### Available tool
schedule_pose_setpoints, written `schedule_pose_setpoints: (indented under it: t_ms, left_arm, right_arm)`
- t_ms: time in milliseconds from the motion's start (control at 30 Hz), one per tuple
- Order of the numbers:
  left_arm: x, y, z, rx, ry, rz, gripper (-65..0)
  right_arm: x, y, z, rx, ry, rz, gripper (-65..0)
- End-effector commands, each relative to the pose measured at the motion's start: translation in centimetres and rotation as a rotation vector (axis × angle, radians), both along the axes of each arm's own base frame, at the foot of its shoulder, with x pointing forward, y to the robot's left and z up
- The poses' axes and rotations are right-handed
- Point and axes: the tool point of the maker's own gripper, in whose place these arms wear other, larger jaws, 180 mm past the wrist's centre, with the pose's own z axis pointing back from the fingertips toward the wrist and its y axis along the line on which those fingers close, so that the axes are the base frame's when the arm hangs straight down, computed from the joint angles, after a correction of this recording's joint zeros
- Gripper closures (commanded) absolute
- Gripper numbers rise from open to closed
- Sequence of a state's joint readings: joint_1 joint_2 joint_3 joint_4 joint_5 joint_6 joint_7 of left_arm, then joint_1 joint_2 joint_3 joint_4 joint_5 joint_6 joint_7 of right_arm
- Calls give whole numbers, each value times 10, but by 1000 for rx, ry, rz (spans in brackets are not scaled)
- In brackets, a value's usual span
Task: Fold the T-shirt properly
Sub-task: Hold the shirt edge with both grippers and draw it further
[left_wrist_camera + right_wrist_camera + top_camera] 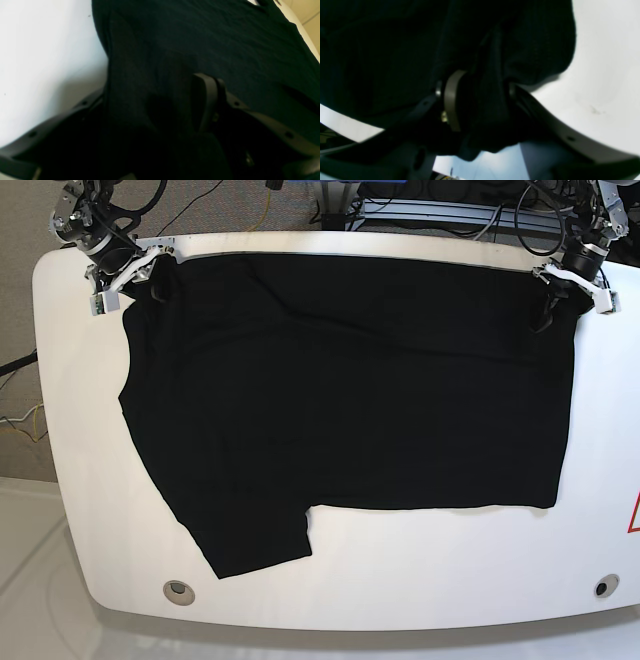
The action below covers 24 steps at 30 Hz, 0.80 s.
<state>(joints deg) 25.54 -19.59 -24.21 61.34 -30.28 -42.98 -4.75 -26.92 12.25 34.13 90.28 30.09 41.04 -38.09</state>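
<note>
The black T-shirt (350, 390) lies spread flat on the white table (420, 575), with one sleeve pointing toward the near left (250, 545). My left gripper (568, 288) sits at the shirt's far right corner. In the left wrist view its jaws (153, 100) stand wide apart, with loose black cloth (175, 50) draped between them. My right gripper (128, 282) is at the far left corner. Its jaws (481, 95) are parted, and a bunched fold of the cloth (492, 107) still hangs in the gap.
Two round holes (178, 590) (600, 587) sit near the table's front edge. A red mark (633, 515) shows at the right rim. Cables and a metal frame (430, 205) run behind the table's far edge.
</note>
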Motion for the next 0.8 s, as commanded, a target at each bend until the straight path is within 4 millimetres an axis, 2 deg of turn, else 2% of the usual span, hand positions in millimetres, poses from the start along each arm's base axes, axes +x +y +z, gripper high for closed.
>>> schedule_pose_setpoints:
  t_ms: [0,667,767]
  left_arm:
    - [-131,-11,-99,129,730,-153,-416]
    - [-129,-11,-99,129,725,-152,-420]
    - [-119,-9,-97,130,706,-142,-420]
  right_arm:
    - [-22,-9,-15,-61,120,16,-233]
    - [-18,-11,-13,-69,111,20,-238]
    - [-14,-11,-12,-69,103,20,-238]
